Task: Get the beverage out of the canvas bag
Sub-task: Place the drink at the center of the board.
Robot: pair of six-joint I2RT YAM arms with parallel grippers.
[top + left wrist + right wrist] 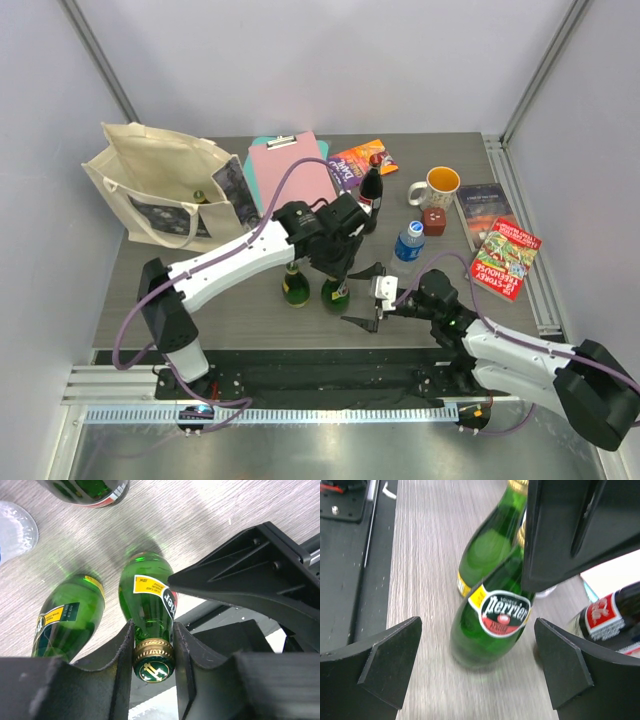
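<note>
The left gripper (152,642) is closed on the neck of the green Perrier bottle (147,605), its two pads pressed just below the gold-banded cap. This grip is shown only in the left wrist view. From the top camera the left gripper (335,262) is seen from above, the neck is hidden beneath it, and only the lower body of the green Perrier bottle (335,292) can be made out.

The right gripper (477,665) is spread as wide as it goes, with nothing held or touched. The green Perrier bottle (492,622) is framed between its fingers, tilted, with clear space on both sides. The red and white label is readable in this view alone. Whether the base rests on the table (200,300) cannot be told.

A second green bottle (295,285) stands just beside the held one. A dark bottle with a red label (371,190) and a water bottle (409,242) stand further back.

Only the top view takes in the canvas bag (160,180), which stands open at the far left corner, well apart from the held bottle. Something small and green (200,197) is visible inside it.
</note>
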